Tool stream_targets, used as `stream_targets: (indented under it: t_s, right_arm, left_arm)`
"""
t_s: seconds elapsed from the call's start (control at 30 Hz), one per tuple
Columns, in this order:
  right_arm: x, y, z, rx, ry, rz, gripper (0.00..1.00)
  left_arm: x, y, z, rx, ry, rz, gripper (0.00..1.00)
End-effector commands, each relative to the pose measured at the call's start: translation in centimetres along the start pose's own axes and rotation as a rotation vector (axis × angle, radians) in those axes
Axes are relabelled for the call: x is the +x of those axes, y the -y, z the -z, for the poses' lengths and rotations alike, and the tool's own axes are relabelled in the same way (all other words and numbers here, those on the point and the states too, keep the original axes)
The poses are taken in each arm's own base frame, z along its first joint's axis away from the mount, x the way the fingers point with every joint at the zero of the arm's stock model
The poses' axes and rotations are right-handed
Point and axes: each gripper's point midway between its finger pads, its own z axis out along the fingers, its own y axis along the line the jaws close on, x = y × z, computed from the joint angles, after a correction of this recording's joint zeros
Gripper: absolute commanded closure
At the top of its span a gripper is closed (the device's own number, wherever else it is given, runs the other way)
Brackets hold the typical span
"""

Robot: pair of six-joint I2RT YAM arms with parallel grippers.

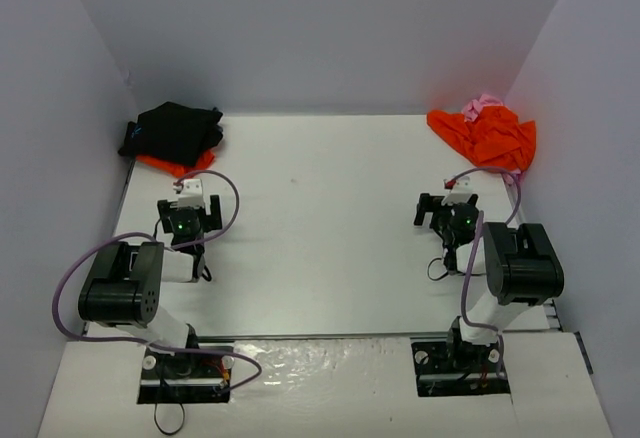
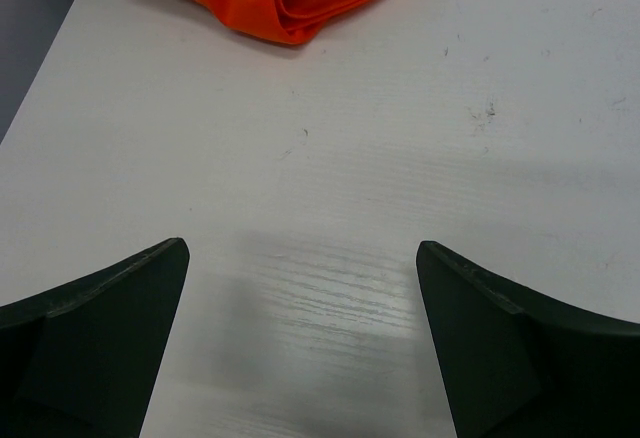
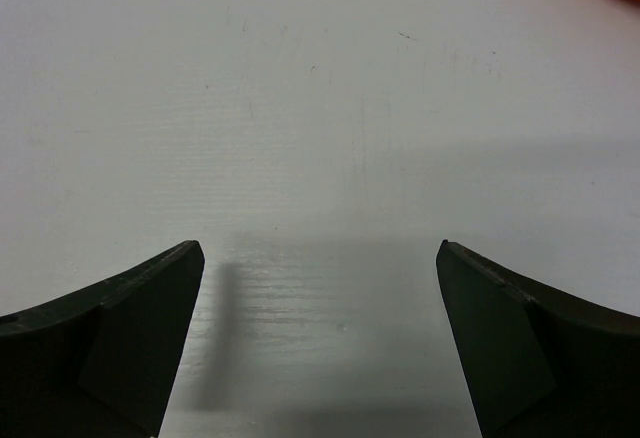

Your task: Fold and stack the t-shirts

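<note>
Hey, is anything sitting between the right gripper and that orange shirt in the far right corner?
Nothing visible. Only bare table lies between the open right gripper and the orange shirt. The pink shirt is bunched behind it, not in the path.

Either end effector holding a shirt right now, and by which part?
Nothing held: left end effector and right end effector are both open and empty, over the table.

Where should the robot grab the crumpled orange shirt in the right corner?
I'd pinch the near edge of the orange shirt, its loose folds facing the right tool. Come from the front: walls block the back and right side, and a pink shirt lies behind it.
</note>
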Motion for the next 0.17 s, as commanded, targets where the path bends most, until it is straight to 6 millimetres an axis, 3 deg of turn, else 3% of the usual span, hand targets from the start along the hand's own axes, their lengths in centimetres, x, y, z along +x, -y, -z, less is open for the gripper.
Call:
stream_targets:
  t_s: [0.0, 0.13]
  right_arm:
    - [-7.45, 0.41, -0.38, 0.005, 0.256, 0.026, 0.0]
    - [-7.58, 0.3, -0.5, 0.008, 0.257, 0.03, 0.0]
  left_arm:
    - [-4.22, -0.41, -0.37, -0.021, 0.137, 0.058, 0.03]
    - [-4.24, -0.41, -0.37, -0.021, 0.138, 0.058, 0.03]
